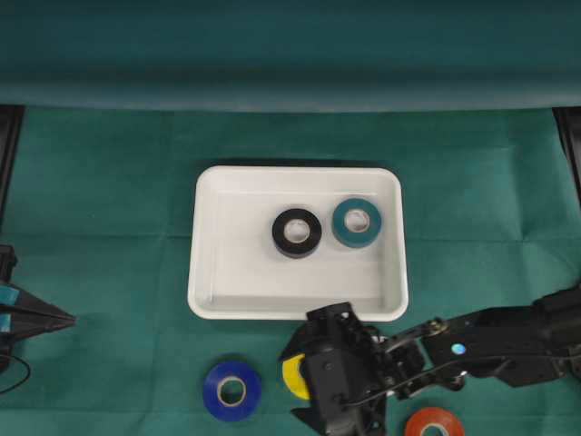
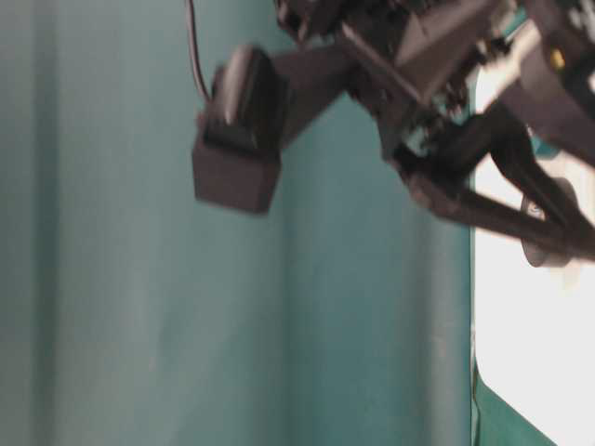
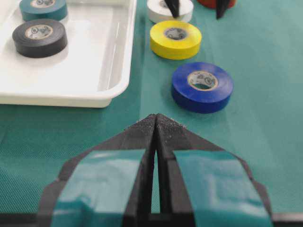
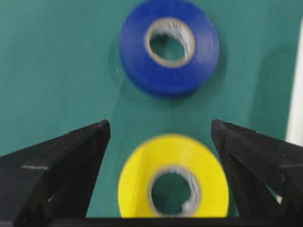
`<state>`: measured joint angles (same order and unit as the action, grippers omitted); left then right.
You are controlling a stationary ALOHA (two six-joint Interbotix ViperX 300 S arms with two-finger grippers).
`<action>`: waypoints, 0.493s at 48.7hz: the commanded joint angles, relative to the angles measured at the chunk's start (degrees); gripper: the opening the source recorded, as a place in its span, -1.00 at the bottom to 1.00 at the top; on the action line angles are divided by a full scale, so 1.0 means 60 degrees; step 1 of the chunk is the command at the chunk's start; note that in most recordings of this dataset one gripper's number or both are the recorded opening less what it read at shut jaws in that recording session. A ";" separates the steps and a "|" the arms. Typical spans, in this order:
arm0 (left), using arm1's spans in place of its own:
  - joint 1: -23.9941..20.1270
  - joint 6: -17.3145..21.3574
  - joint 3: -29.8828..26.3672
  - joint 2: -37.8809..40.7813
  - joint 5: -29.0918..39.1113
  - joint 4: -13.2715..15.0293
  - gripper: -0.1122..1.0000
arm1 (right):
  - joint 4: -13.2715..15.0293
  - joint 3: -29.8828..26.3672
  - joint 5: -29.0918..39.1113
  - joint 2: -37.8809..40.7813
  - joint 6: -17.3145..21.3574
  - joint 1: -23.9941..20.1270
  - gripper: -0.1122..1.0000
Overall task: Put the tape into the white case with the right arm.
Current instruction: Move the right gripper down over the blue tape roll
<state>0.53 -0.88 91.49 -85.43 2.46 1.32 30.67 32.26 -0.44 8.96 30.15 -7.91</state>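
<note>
The white case point(image 1: 236, 272) lies mid-table and holds a black tape point(image 1: 297, 232) and a teal tape point(image 1: 357, 222). In front of it, on the green cloth, lie a blue tape point(image 1: 232, 391), a yellow tape point(image 1: 292, 377) and a red tape point(image 1: 434, 423). My right gripper point(image 1: 296, 381) hovers over the yellow tape point(image 4: 208, 175), open, its two black fingers standing wide to either side of the roll without touching it. The blue tape point(image 4: 137, 56) is just ahead of the fingertips. My left gripper point(image 3: 155, 118) is shut on nothing at the far left.
A white tape point(image 3: 161, 13) lies beyond the yellow tape point(image 3: 175, 39) in the left wrist view and is hidden under the right arm from overhead. The case's near rim point(image 4: 297, 94) runs close beside the right finger. Bare green cloth spreads left of the blue tape point(image 3: 202, 86).
</note>
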 commanded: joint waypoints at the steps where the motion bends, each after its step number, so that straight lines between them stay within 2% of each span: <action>1: -0.0015 0.0000 -0.0132 0.0176 -0.0073 0.0000 -0.80 | 0.0015 -0.0615 0.0029 0.0103 0.0000 -0.0117 0.54; 24: 0.0000 0.0000 -0.0132 0.0176 -0.0059 0.0015 -0.79 | 0.0015 -0.1963 0.0322 0.1216 0.0015 -0.0454 0.54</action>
<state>0.53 -0.88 91.49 -85.43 2.46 1.32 30.67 22.50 1.23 16.61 30.15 -10.20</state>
